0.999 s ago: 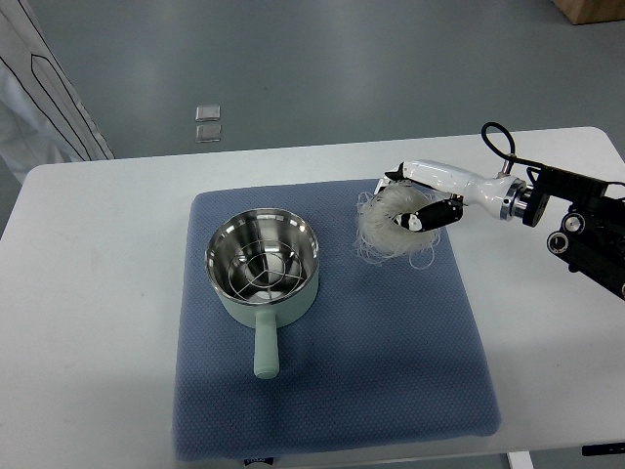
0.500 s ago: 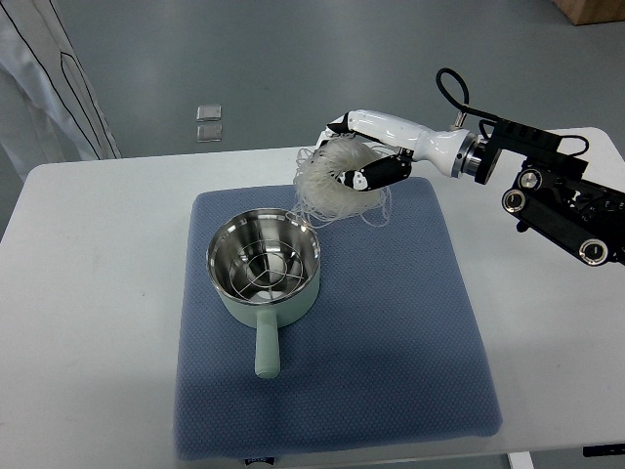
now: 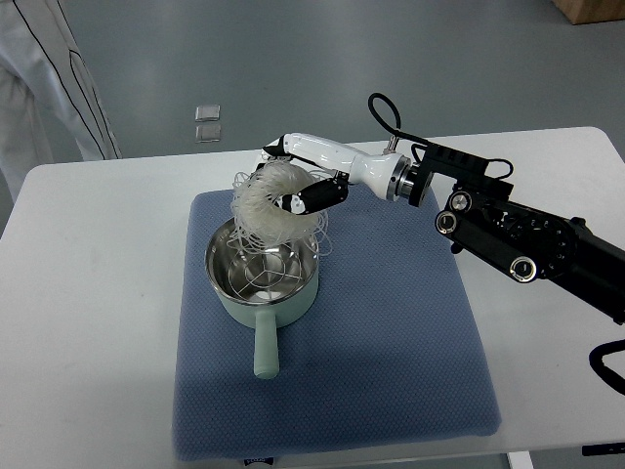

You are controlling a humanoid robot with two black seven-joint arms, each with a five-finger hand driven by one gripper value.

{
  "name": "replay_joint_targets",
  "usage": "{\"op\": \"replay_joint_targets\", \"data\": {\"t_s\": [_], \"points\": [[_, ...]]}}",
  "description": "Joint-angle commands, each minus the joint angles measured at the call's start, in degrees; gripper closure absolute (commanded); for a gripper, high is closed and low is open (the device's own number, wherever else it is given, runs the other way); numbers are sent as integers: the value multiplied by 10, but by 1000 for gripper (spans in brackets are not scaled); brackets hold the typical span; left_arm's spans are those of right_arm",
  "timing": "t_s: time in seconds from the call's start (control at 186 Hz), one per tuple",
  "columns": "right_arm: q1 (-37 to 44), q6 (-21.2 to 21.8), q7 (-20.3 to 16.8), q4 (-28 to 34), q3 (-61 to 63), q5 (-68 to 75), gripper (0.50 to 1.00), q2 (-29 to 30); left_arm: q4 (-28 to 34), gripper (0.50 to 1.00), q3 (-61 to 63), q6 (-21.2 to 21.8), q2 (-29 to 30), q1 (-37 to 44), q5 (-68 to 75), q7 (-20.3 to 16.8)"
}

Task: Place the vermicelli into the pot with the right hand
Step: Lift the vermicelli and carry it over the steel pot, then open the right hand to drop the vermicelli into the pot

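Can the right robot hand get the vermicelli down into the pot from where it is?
Probably yes. The right robot hand holds the vermicelli over the far rim of the pot, loose strands hanging above the opening. The pot mouth is open, nothing blocking it.

A glossy white robot hand [image 3: 293, 191] with black finger parts joins a silver wrist ring, black arm and looping black cable.

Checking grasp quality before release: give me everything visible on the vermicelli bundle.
The vermicelli is a pale, translucent white nest of thin strands coiled into a rough ring, with loose strands straggling off its edges. The right hand grips it from the upper right, fingers wrapped through the ring. It hangs above the back rim of the pot; stray strands dangle toward the rim and the blue mat, and whether they touch is unclear.
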Motion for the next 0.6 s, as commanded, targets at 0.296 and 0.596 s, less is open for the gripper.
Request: {"op": "replay_joint_targets", "data": {"t_s": [0.296, 0.596], "points": [[-30, -8, 0, -3, -3, -5, 910, 23, 0, 500, 0, 0, 0, 0, 0, 0], [-43, -22, 0, -5, -13, -6, 746, 34, 0, 500, 0, 0, 0, 0, 0, 0]]}}
